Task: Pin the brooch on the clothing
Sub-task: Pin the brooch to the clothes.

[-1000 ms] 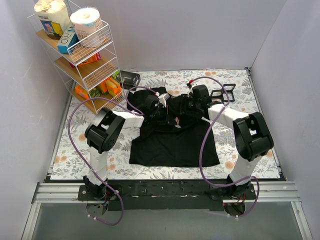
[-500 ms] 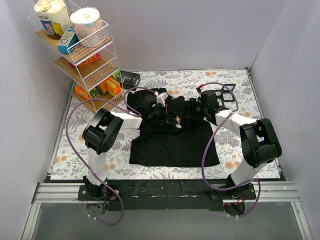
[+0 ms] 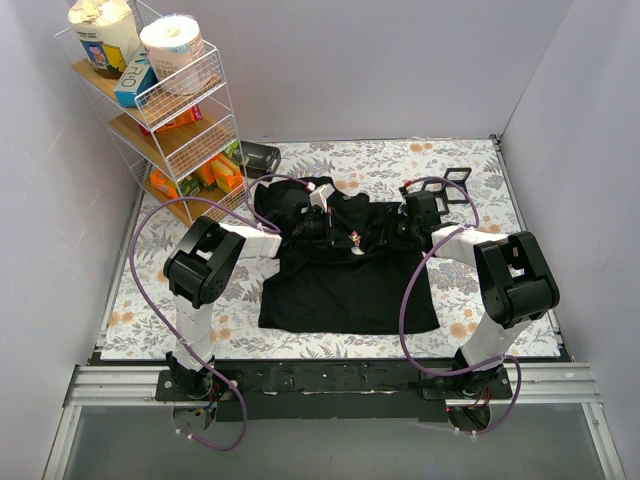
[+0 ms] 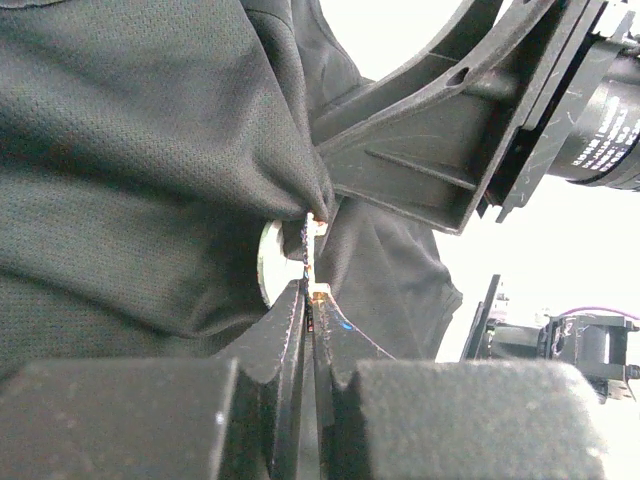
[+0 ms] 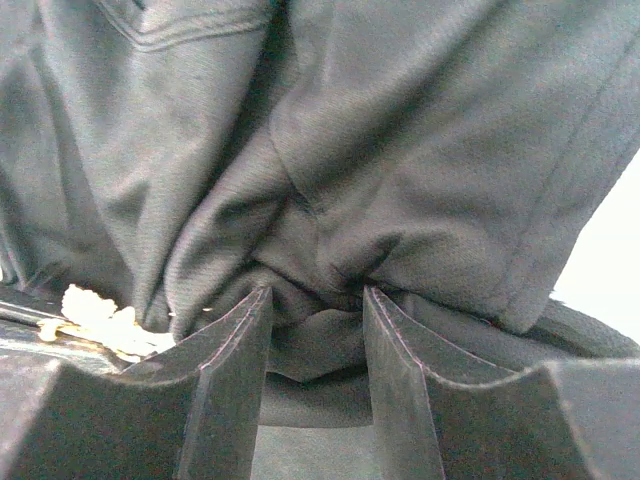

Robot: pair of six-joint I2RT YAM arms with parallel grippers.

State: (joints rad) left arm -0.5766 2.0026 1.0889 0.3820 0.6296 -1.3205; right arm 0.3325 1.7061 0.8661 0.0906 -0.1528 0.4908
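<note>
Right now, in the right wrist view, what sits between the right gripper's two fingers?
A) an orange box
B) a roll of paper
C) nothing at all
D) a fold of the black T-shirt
D: bunched fabric of the black T-shirt fills the gap between the fingers of the right gripper.

The T-shirt [image 4: 130, 150] is seen as matt black knitted cloth with a fine mesh texture, against which the brooch [image 4: 268, 262] is shown as pale, shiny metal. The fingers [image 5: 225, 370] of the right gripper [image 5: 317, 292] are rendered in matt black plastic, faintly scuffed.
</note>
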